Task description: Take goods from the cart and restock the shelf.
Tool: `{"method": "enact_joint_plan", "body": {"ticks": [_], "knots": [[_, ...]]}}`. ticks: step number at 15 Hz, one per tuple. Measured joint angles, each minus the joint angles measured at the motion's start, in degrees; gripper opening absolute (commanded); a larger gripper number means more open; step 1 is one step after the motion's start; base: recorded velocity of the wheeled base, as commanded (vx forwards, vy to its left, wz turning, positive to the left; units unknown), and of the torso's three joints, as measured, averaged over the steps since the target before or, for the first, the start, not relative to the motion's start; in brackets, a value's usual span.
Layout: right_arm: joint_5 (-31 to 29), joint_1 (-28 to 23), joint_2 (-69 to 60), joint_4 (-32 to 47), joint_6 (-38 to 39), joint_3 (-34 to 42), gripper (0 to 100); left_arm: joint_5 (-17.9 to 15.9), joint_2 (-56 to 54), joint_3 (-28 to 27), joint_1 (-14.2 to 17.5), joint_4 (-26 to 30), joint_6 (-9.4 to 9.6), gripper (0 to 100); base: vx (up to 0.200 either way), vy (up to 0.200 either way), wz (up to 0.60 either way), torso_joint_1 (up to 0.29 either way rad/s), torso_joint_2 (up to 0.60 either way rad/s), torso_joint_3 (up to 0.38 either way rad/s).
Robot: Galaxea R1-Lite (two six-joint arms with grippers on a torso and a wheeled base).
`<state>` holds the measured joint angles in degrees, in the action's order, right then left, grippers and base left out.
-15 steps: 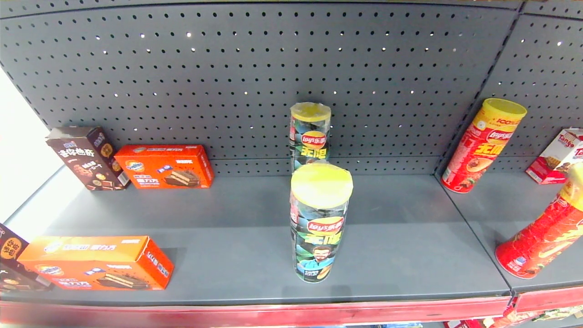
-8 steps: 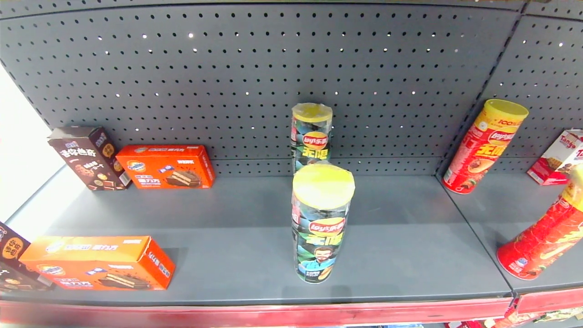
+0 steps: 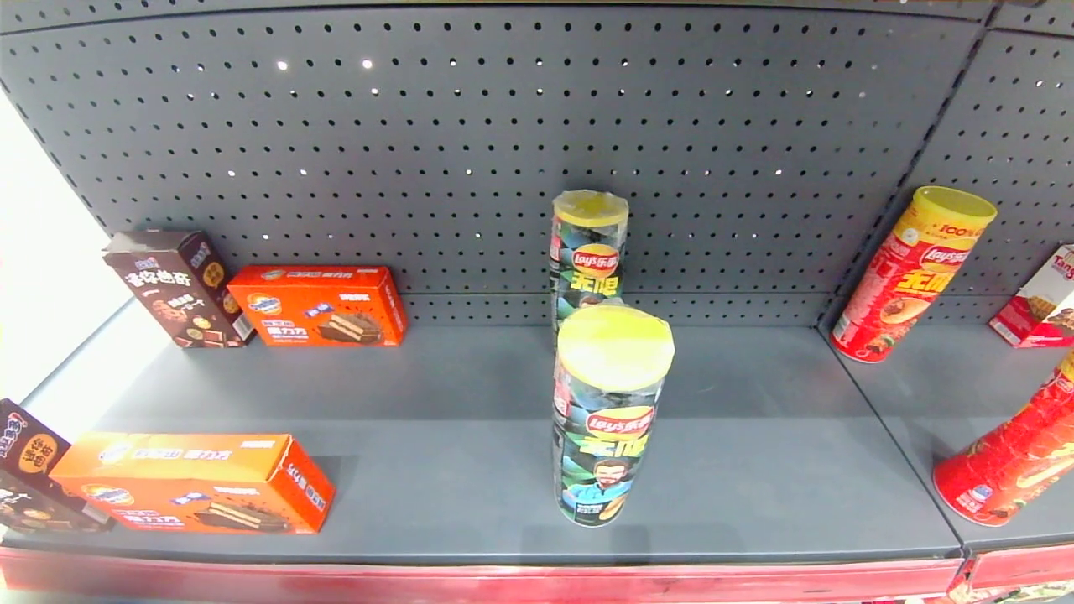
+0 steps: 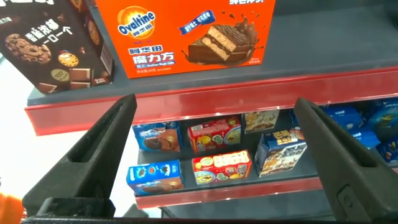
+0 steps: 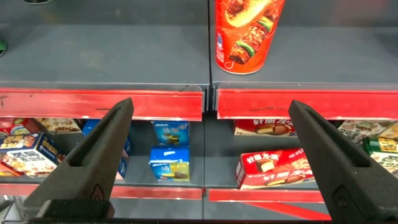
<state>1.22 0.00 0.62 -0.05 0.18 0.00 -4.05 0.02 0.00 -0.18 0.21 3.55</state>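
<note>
Shelf [image 3: 755, 453] runs across my head view, and the whole frame has slid. Every item sits a little further right than half a second ago, so the camera has turned, not the goods. I judge nothing is being restocked at this moment. The orange box [image 3: 193, 482] lies lower left. The front chip can [image 3: 608, 419] stands upright at centre, with the rear can [image 3: 589, 252] directly behind it against the pegboard [image 3: 419, 168]. Left gripper [image 4: 216, 102] and right gripper [image 5: 211, 106] both gape wide and carry nothing, each facing the shelf's red front lip [image 4: 249, 93].
</note>
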Motion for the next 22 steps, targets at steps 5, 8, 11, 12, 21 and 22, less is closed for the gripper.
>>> {"method": "enact_joint_plan", "body": {"ticks": [5, 8, 11, 12, 21, 22], "knots": [[0.0, 0.1, 0.0, 0.0, 0.0, 0.0, 100, 0.0, 0.0, 0.0, 0.0, 0.0, -1.01, 100, 0.0, -0.04, 0.0, 0.0, 0.0, 0.0], [0.0, 0.0, 0.0, 0.0, 0.0, 0.0, 100, 0.0, 0.0, 0.0, 0.0, 0.0, -1.12, 100, 0.0, 0.0, 0.0, 0.0, 0.0, 0.0], [0.1, 0.0, 0.0, 0.0, 0.0, 0.0, 100, -0.1, 0.0, 0.0, 0.0, 0.0, -1.06, 100, -0.067, 0.0, 0.0, -0.001, 0.0, 0.001], [0.1, 0.0, 0.0, 0.0, 0.0, 0.0, 100, 0.0, 0.0, 0.0, 0.0, 0.0, -1.06, 100, 0.0, 0.0, 0.0, 0.0, 0.0, 0.0], [0.1, 0.0, 0.0, 0.0, 0.0, 0.0, 100, -0.1, 0.0, 0.0, 0.0, 0.0, -1.04, 100, -0.044, 0.0, 0.0, 0.002, 0.0, 0.002], [0.1, 0.0, 0.0, 0.0, 0.0, 0.0, 100, -0.1, 0.0, 0.0, 0.0, 0.0, -1.06, 100, 0.0, 0.0, 0.0, 0.0, 0.0, 0.0]]}}
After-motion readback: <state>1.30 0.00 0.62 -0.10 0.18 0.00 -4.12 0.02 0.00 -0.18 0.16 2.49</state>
